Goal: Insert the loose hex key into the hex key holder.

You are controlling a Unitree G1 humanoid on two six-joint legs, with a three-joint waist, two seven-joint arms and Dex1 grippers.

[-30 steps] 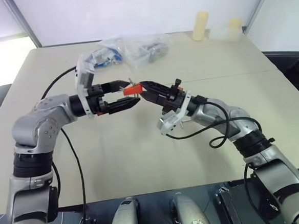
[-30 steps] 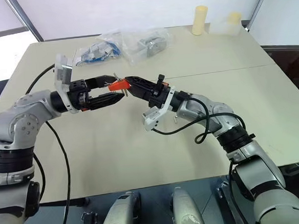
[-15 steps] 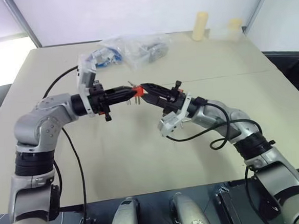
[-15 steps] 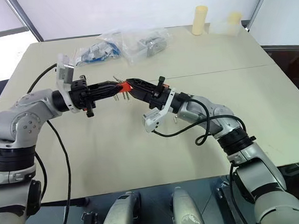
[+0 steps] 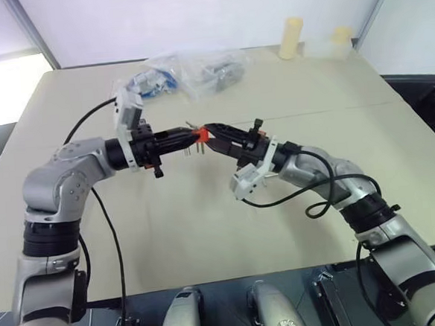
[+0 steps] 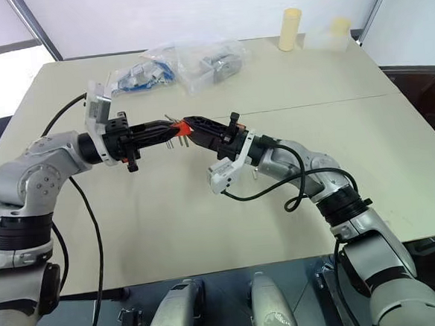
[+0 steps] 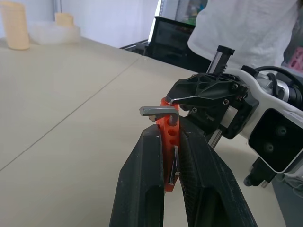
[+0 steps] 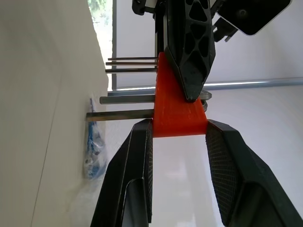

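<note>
Left wrist view: pincers (image 7: 169, 142) pinch holder (image 7: 166, 135) (red).

Beige table (image 5: 207, 231), white wall (image 5: 192, 15)

Hex key holder (image 7: 166, 137): matt red-orange plastic. Hex key (image 7: 158, 111) in it: dull grey metal. Left gripper (image 7: 166, 156) fingers (image 7: 142, 189): matt black plastic, dimpled pads. Table (image 5: 207, 231): smooth matt beige. Bags (image 5: 188, 69): clear glossy plastic.

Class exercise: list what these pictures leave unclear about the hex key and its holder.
- Left wrist view: the hex key holder is partly covered by the left gripper.
- Head views: the hex keys in the holder show only as thin pins.
- Right wrist view: the holder's far end sits behind the other gripper.
</note>
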